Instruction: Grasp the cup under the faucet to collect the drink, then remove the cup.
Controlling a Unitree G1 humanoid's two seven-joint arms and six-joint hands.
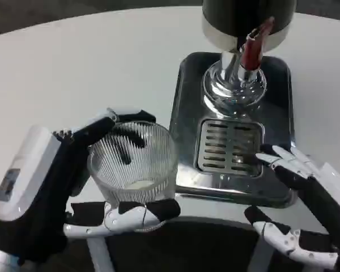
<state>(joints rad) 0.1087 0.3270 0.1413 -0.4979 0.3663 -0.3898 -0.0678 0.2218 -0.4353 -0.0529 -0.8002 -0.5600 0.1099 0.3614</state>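
Both robot hands are held above the near edge of the bench. Nearest on the left, the left robot hand point(73, 187) shows its white back turned up and outward, the silver forearm running off the lower left corner. Its fingers wrap the cup point(133, 164): one white-and-black finger curls under the near base of the glass, others reach round the far rim, so the cup is held between them. On the right, the right robot hand point(297, 209) hovers with its fingers spread apart and holding nothing; one finger points inward along the near bench edge, while the upper fingertips point(272, 153) appear at the right edge of the drip grille point(229, 147).

One cup is in view: a clear ribbed glass tumbler, upright, held above the bench just left of the metal tray point(187, 113), its right side appearing close against the tray's left rim. A pale patch shows at its bottom; whether that is liquid I cannot tell. The cup is left of and nearer than the faucet, not beneath it.

One dark, shiny tray lies beyond, with one slotted grille set into its near half. Farther back on the tray rises the chrome foot point(233, 85) of one drink dispenser point(246, 17), its dark body cut off by the top edge. One faucet with a red lever point(254, 48) projects from its front, above the grille.

The white bench point(73, 68) stretches away to the left and rear.
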